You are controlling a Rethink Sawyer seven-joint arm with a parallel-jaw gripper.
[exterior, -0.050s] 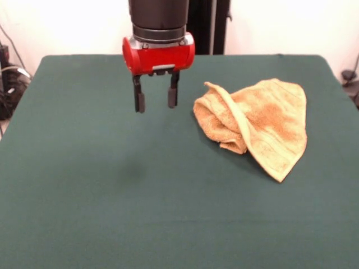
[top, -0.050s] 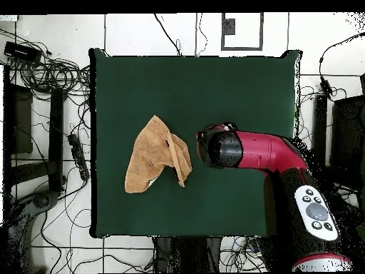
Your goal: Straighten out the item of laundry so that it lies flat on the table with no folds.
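The item of laundry [exterior, -0.050s: 255, 123] is an orange-tan towel lying crumpled on the right part of the green table [exterior, -0.050s: 112, 202], folded over itself with a raised ridge along its left side. In the overhead view the towel [top, -0.050s: 153, 153] lies left of centre on the table [top, -0.050s: 235, 85]. My gripper [exterior, -0.050s: 155, 101] hangs above the table to the left of the towel, apart from it, open with nothing between its two dark fingers [exterior, -0.050s: 138, 100]. From above, the red wrist [top, -0.050s: 224, 148] covers the gripper just right of the towel.
Cables and equipment lie on the tiled floor around the table [top, -0.050s: 43, 78]. The red and black arm [top, -0.050s: 285, 171] reaches in over the table's lower right side in the overhead view.
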